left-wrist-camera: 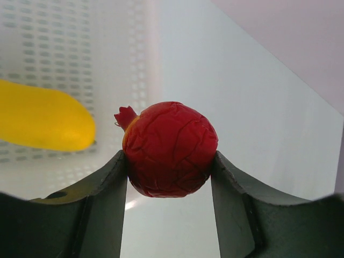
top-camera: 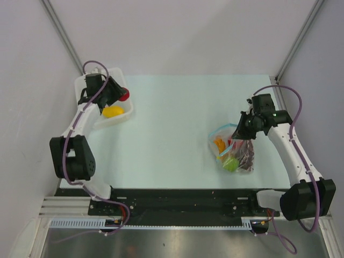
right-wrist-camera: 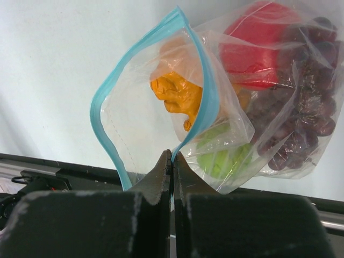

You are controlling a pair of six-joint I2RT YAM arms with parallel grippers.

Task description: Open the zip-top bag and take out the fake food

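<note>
The left hand (top-camera: 115, 92) pinches a red round fruit (left-wrist-camera: 171, 149) between both fingers above the right rim of the white basket (top-camera: 119, 71) at the far-left corner of the counter (top-camera: 172, 118). A yellow piece (left-wrist-camera: 43, 115) already lies inside the basket. Across the counter, near its right edge, the right hand (right-wrist-camera: 173, 156) is pressed together on the blue zip strip (right-wrist-camera: 207, 91) of the zip-top bag (top-camera: 232, 151) and holds the mouth agape. An orange piece (right-wrist-camera: 174, 91), a green round fruit (right-wrist-camera: 220, 158), a second red fruit (right-wrist-camera: 252, 48) and a grape bunch (right-wrist-camera: 306, 107) remain in the bag.

The fruit looks to hang over the rim rather than the basket floor. A short shift left before the fingers part would likely keep it from bouncing onto the counter. It is round and probably rolls, so a low release seems wise.

The basket sits close to the counter's far and left edges, and the bag close to the right edge. The wide bare middle between them gives the left arm room to cross back. The right hand's pinch should hold firm so the mouth stays open.
</note>
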